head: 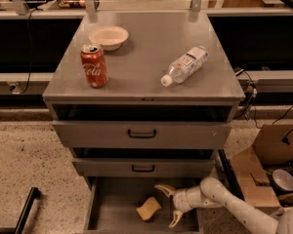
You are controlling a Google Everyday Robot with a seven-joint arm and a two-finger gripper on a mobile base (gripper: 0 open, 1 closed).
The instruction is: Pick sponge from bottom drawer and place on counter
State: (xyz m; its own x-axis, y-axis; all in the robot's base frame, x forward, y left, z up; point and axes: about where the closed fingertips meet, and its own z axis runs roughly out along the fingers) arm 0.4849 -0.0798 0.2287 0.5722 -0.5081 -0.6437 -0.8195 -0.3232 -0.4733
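The pale yellow sponge (pixel 148 208) lies on the grey floor of the open bottom drawer (pixel 112 209), near its middle. My gripper (pixel 168 205) reaches into the drawer from the right on a white arm. Its two cream fingers are spread open, one at the back and one at the front, just right of the sponge and not touching it. The grey metal counter (pixel 144 57) tops the cabinet above.
On the counter stand a red cola can (pixel 94 66), a shallow cream bowl (pixel 108 36) and a plastic bottle (pixel 184 65) lying on its side. Two shut drawers with black handles (pixel 141 134) sit above. A cardboard box (pixel 266 167) stands at the right.
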